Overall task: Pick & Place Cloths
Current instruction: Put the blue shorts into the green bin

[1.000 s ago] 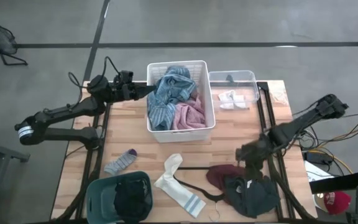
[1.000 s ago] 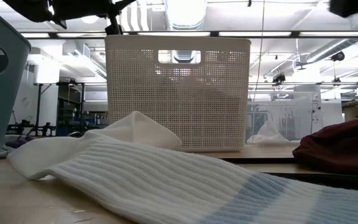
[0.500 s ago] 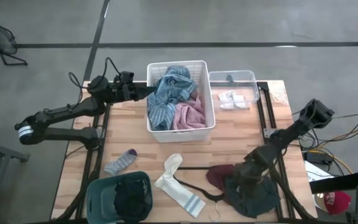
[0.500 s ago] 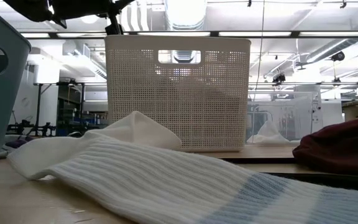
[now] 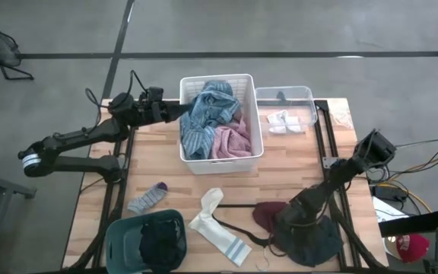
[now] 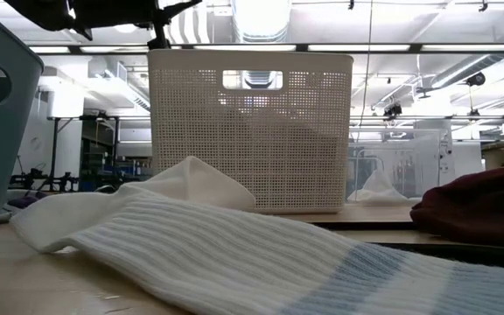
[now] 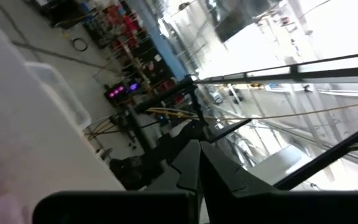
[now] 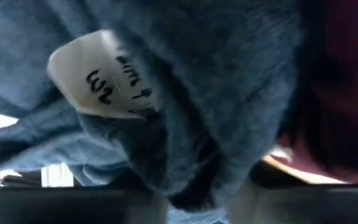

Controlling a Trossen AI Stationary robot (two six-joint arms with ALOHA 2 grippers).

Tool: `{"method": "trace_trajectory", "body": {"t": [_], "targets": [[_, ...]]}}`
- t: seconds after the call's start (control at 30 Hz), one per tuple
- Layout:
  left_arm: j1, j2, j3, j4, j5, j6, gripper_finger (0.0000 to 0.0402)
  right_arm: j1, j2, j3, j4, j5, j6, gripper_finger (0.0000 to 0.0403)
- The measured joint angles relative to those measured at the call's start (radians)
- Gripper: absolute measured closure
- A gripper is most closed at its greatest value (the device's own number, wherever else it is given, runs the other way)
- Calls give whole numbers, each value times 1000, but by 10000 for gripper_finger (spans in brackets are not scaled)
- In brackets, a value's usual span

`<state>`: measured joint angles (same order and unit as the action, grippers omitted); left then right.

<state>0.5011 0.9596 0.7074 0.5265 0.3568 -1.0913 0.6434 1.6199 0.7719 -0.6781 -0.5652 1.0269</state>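
A dark grey garment [image 5: 314, 242] lies by the table's near right corner, a maroon one [image 5: 263, 215] beside it. My right gripper [image 5: 290, 221] is down on the grey garment, open; in the right wrist view that cloth [image 8: 229, 93] and its white label [image 8: 107, 74] fill the frame. My left gripper [image 5: 178, 113] is shut and hovers at the left rim of the white basket [image 5: 220, 164], which holds blue-grey [image 5: 204, 114] and pink [image 5: 233, 141] cloths. A striped white sock [image 5: 217, 226] and a grey sock [image 5: 147, 198] lie flat on the table. My right gripper comes at the dark grey garment from above, slanting from the table's right. A bulge of the cloth [image 8: 194, 180] sits between the open fingers. The garment lies on the table. The arm hides the contact in the high view.
A teal bin [image 5: 120, 237] with a black garment stands at the near left. A clear bin [image 5: 284, 97] sits right of the basket, with a white sock [image 5: 286, 122] inside it. A thin black hanger [image 5: 238, 228] lies between the striped sock and the maroon cloth.
My right arm has swung toward the table's near edge, dropping from above the right side down onto the dark grey garment. The cloths on the table have stayed where they were.
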Motion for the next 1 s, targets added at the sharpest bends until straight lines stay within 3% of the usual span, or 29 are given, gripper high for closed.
{"method": "trace_trajectory", "body": {"t": [0.13,0.47,0.6,0.77,0.87,1.0], "targets": [[0,0,-6,-41,-2,-4,390,-2,-64,0,0,-4,-10,380],[0,1,-9,-56,-4,-6,390,-40,-327,10,2,-2,35,383],[0,2,-9,-56,2,-8,390,-101,-446,10,4,53,64,384],[0,2,-9,-47,118,22,390,-214,-572,21,10,112,88,384],[-1,3,-9,-48,160,75,390,-288,-630,26,102,123,84,384],[1,4,-8,-25,95,24,390,-390,-675,27,277,124,91,384]]}}
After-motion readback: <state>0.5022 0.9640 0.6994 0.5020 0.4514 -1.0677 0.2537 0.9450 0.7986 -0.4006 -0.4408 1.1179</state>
